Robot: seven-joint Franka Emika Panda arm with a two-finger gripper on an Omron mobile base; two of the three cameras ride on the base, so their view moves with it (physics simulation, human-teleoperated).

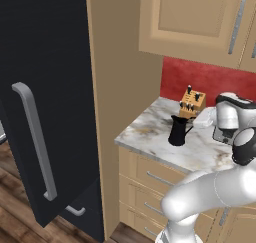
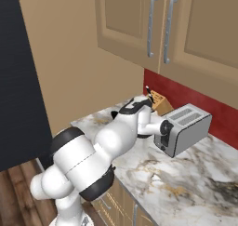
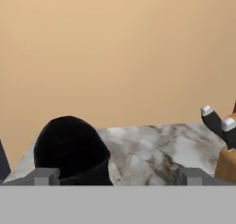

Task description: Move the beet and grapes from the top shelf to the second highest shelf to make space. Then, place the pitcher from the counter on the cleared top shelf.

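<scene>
Pitcher [image 1: 178,130]: stood upright on the counter [image 1: 150,132], near its left front corner, just in front of the knife block [image 1: 191,103]; seen as a dark rounded shape at lower left in the hand view [image 3: 71,149].
Counter: mottled marble top over tan drawers [image 1: 160,179], met at the back by a red backsplash [image 1: 210,77].
Gripper [image 3: 117,176]: fingers spread wide, nothing held between them; the left fingertip [image 3: 45,176] is seen in front of the pitcher, though contact cannot be told.
Knife block: tan, set against the backsplash; its handles are seen at the right edge of the hand view [image 3: 220,126].
Toaster [image 2: 182,128]: silver, placed on the counter to the right of the arm.
Fridge door [image 1: 42,97]: dark, swung open, with a grey handle [image 1: 36,137].
</scene>
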